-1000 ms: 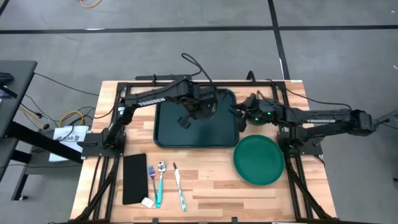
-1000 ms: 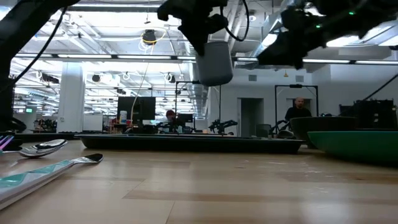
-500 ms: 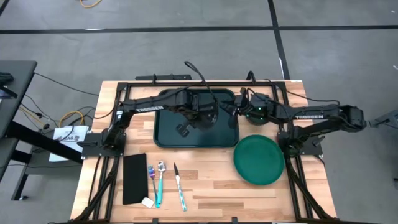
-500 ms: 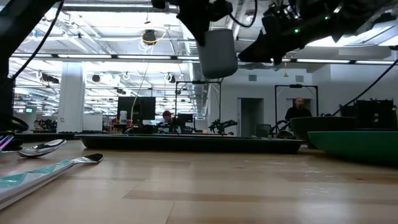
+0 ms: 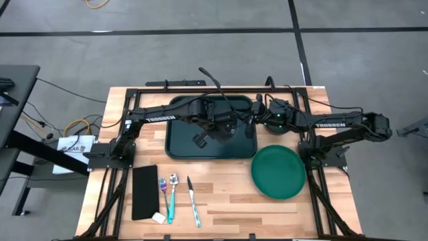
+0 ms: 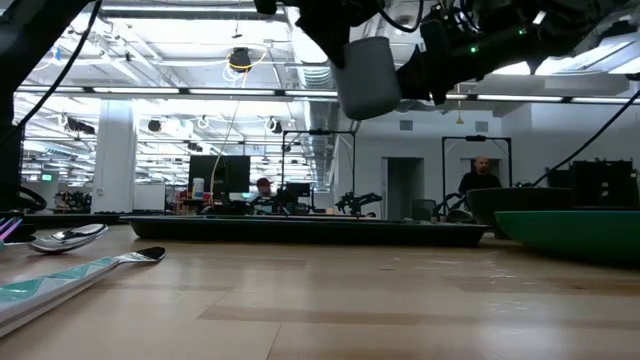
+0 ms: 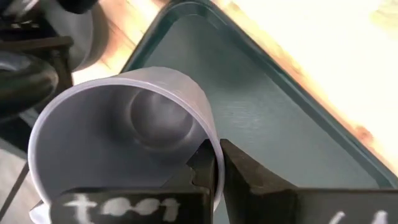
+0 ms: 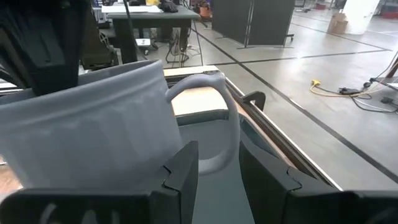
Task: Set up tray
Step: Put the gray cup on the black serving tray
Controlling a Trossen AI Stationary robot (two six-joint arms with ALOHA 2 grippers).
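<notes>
Left gripper (image 7: 217, 163) is pinching my white mug (image 7: 118, 134) by its rim above the tray (image 5: 180, 137), while the right gripper (image 8: 217, 163) is straddling the mug's handle (image 8: 214, 121), fingers parted.

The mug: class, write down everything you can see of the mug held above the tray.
The mug is pale grey-white, smooth and plastic-looking, with a round open mouth, a rounded bottom inside and a loop handle. It hangs in the air above the dark green tray, touching nothing beneath it. The left gripper pinches its rim wall, one finger inside and one outside. The right gripper has its fingers either side of the handle; whether they press on it cannot be told.
</notes>
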